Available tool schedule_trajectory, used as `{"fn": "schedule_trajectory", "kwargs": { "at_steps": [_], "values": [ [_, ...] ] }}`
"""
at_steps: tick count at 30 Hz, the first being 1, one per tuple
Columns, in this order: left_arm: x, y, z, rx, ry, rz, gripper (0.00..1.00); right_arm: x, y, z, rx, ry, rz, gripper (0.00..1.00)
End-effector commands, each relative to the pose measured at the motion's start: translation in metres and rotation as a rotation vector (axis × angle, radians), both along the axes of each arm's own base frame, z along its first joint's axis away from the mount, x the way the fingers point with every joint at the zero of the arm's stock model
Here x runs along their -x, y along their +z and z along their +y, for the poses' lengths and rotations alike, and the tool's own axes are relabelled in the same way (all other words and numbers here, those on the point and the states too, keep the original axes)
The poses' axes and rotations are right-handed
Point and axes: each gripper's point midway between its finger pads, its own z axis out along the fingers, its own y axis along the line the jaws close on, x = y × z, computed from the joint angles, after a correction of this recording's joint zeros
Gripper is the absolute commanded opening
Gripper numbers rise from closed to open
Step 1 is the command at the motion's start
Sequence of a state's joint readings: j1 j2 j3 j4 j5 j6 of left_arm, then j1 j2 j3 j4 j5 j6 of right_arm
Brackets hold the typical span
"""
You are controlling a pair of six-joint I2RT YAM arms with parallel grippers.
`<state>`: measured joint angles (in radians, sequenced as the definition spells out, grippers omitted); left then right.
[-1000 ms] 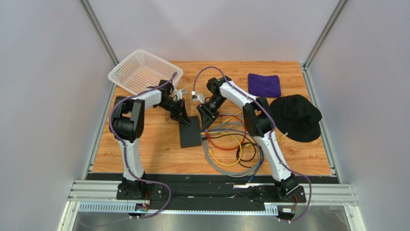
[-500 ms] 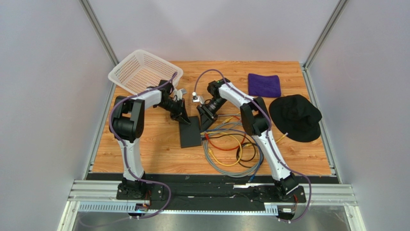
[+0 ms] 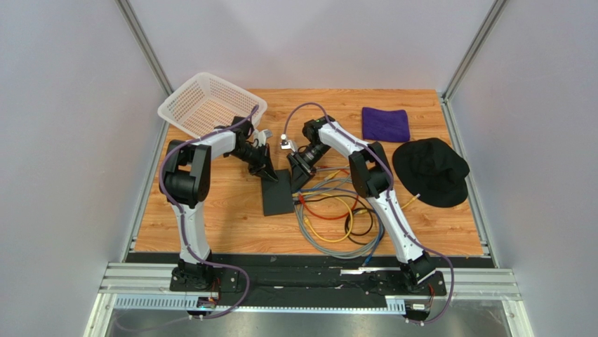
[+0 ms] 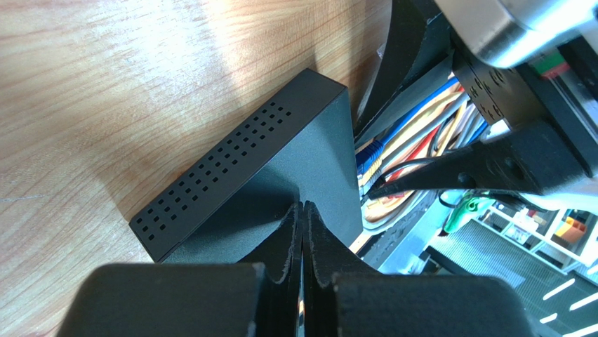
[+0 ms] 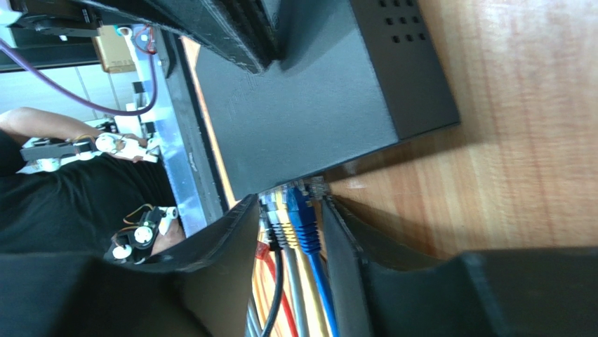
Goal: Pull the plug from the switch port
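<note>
The flat black switch [image 3: 277, 191] lies on the wooden table, its sockets facing right. My left gripper [image 3: 269, 170] is shut and empty, its tips [image 4: 303, 205] pressed down on the switch's top [image 4: 309, 140] near the vented end. My right gripper [image 3: 300, 175] is open at the socket edge. In the right wrist view its jaws [image 5: 291, 210] straddle several plugs seated in the switch [image 5: 302, 105]: a blue plug [image 5: 303, 217] nearest the right finger, with yellow and grey plugs beside it. The fingers stand apart from the plugs.
A tangle of coloured cables [image 3: 340, 214] spreads right of the switch. A white basket [image 3: 210, 104] stands at the back left, tilted on the table's edge. A purple cloth [image 3: 385, 123] and a black cap [image 3: 429, 170] lie at the right.
My right arm's elbow has swung slightly left while its gripper stays at the socket edge. The left gripper and the switch have not moved.
</note>
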<state>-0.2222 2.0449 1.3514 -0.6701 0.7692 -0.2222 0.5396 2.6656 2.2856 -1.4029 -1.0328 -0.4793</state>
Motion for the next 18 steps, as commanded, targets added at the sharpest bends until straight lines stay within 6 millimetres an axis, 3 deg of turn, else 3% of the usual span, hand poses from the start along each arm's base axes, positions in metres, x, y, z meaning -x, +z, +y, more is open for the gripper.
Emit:
{"fn": "schedule_trajectory", "kwargs": {
  "at_steps": [1, 10, 18],
  "values": [
    [0.016, -0.054, 0.025, -0.22, -0.041, 0.034, 0.0, 0.008, -0.049, -0.002, 0.053, 0.068, -0.046, 0.39],
    [0.017, -0.058, 0.024, -0.222, -0.051, 0.045, 0.0, 0.015, -0.059, -0.008, 0.079, 0.075, -0.024, 0.04],
    [0.019, -0.065, 0.023, -0.224, -0.056, 0.075, 0.0, 0.02, -0.056, -0.022, 0.084, 0.112, -0.035, 0.0]
  ]
}}
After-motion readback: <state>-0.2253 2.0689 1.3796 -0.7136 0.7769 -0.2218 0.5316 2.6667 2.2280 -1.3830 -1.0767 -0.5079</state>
